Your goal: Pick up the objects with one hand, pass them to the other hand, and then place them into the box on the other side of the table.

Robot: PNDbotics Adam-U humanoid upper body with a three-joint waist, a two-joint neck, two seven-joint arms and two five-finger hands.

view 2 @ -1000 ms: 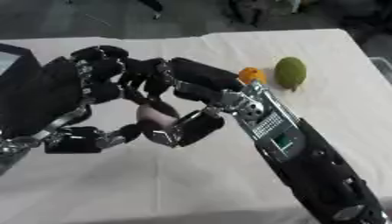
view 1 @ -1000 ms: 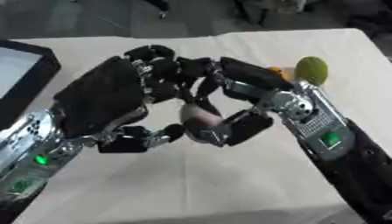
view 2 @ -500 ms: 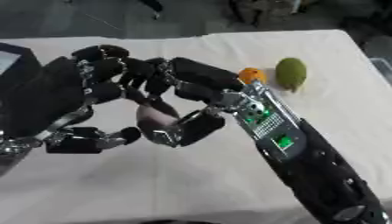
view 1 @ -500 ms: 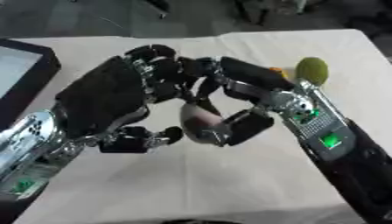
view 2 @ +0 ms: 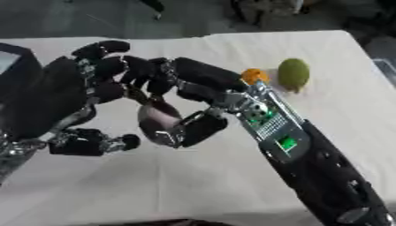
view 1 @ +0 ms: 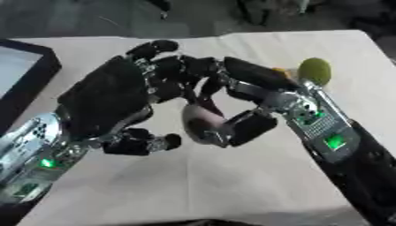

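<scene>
A small rounded pinkish-grey object (view 1: 203, 123) hangs above the table's middle. My right hand (view 1: 251, 95) is shut on it, thumb below and fingers curled over the top. My left hand (view 1: 108, 99) faces it palm-on, fingers spread and meeting the right hand's fingers above the object; its thumb (view 1: 147, 143) sits just left of the object. A green oval fruit (view 2: 293, 74) and a small orange thing (view 2: 253, 75) lie on the white tablecloth at the far right, behind the right wrist.
A dark box (view 1: 31, 86) with a pale inside stands at the table's left edge. The white cloth-covered table (view 1: 216, 185) stretches in front of both arms. Dark floor and chair legs lie beyond the far edge.
The right hand keeps its hold on the object while the left hand has opened a little; the pair has drifted only slightly.
</scene>
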